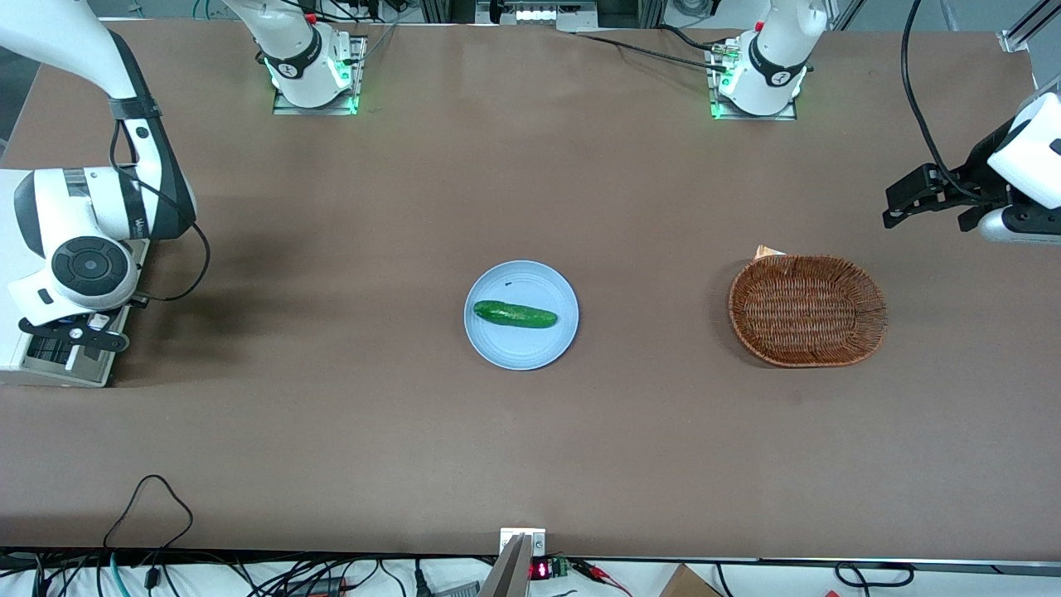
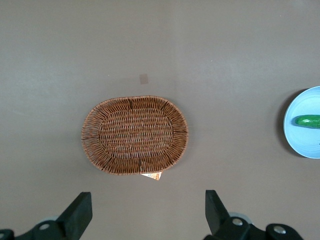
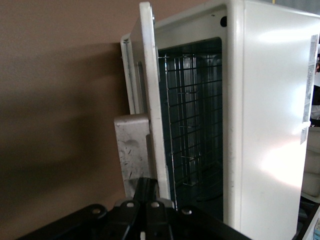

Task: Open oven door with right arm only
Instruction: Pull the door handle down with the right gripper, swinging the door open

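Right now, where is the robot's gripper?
The gripper is at the oven door, which stands partly open from the oven, at the working arm's end of the table.

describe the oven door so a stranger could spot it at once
At the working arm's end of the table sits the oven. The door is the pale flap swung partly away from its cavity, showing the rack. The pincer is at its edge.

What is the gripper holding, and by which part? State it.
The gripper appears to pinch the door by its free edge; the door stands ajar from the oven.
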Action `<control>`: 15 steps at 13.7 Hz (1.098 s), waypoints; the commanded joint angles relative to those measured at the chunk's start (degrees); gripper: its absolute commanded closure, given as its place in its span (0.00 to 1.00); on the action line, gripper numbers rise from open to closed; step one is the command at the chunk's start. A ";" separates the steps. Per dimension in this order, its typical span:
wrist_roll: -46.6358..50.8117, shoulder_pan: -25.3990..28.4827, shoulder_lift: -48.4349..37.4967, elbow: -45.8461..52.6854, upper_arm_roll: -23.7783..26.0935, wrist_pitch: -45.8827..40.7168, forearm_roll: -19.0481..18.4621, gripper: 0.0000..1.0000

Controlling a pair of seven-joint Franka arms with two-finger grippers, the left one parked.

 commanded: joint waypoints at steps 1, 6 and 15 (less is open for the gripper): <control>0.90 -1.07 3.22 -0.66 -0.78 4.49 0.88 1.00; 0.99 -0.54 4.01 -0.75 -0.78 6.51 3.70 1.00; 0.90 -0.19 5.68 -0.75 -0.78 8.63 5.02 1.00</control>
